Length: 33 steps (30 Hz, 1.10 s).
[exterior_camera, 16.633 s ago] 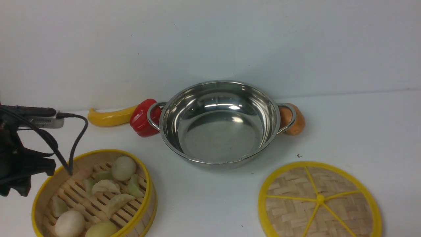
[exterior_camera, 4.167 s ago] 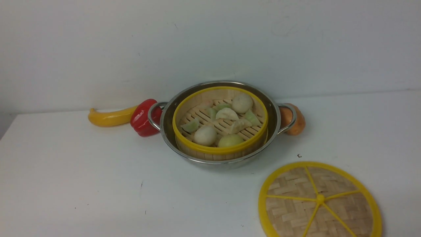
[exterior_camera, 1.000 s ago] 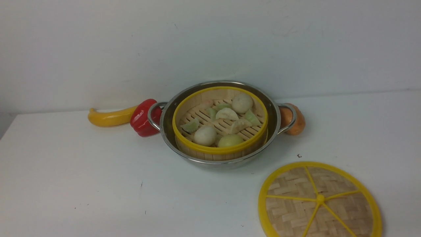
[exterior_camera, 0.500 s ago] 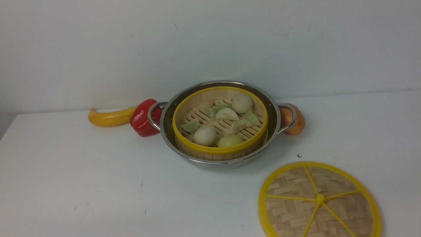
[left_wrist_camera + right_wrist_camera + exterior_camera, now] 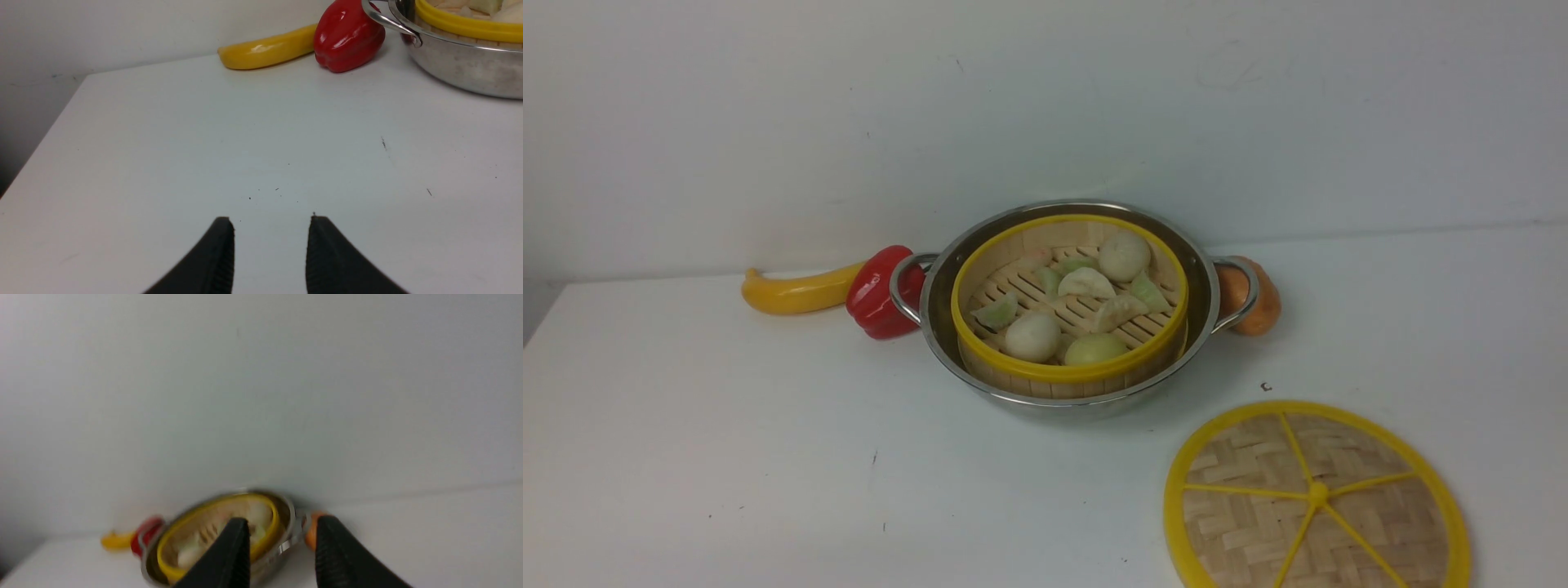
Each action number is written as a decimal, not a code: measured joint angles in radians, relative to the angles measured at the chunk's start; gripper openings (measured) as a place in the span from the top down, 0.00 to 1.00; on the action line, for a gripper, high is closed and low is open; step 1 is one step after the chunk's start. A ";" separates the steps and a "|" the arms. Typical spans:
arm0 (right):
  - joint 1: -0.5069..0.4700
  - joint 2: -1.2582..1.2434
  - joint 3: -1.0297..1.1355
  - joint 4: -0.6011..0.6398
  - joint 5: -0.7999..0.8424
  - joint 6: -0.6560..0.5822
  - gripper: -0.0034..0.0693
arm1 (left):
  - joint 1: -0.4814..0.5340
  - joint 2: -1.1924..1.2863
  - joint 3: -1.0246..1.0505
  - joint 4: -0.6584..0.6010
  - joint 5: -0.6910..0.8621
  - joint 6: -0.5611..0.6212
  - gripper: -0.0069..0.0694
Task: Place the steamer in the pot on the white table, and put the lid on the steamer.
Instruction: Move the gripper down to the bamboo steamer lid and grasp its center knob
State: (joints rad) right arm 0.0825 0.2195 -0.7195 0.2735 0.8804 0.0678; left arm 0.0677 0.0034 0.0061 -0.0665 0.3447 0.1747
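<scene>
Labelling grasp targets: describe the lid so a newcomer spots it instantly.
Find the pot toward the back of the white table, steamer inside it. The lid lies flat nearer the robot, to the pot's right. Unlike the deep steamer, it is a flat woven disc with five yellow spokes.

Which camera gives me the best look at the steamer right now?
The front view: the steamer sits whole and sharp inside the pot. The left wrist view catches only a slice of its yellow rim; the right wrist view shows it blurred, partly behind the right gripper.

Even light, blurred right wrist view
</scene>
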 joint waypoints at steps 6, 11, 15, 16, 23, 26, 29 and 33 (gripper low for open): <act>0.000 0.253 0.000 0.112 0.200 -0.311 0.62 | 0.000 0.000 0.000 0.000 0.000 0.000 0.59; 0.000 0.546 -0.009 0.219 0.217 -0.507 0.61 | 0.000 0.000 0.000 0.000 0.000 0.000 0.59; 0.022 0.763 -0.069 0.228 0.219 -0.601 0.55 | 0.000 0.000 0.000 0.000 0.000 0.000 0.59; 0.031 0.791 -0.085 0.227 0.215 -0.609 0.54 | 0.000 0.000 0.000 0.000 0.000 0.000 0.59; 0.206 1.055 -0.257 0.092 0.169 -0.563 0.43 | 0.000 0.000 0.000 0.000 0.000 0.000 0.59; 0.264 1.148 -0.327 -0.008 0.179 -0.475 0.43 | 0.000 0.000 0.000 0.000 0.000 0.000 0.59; 0.303 1.230 -0.386 -0.108 0.201 -0.370 0.44 | 0.000 0.000 0.000 0.000 0.000 0.000 0.59; 0.328 1.324 -0.421 -0.174 0.219 -0.303 0.47 | 0.000 0.000 0.000 0.000 0.000 0.000 0.59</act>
State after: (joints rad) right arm 0.4102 1.5436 -1.1403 0.0997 1.0997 -0.2355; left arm 0.0677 0.0034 0.0061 -0.0665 0.3447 0.1747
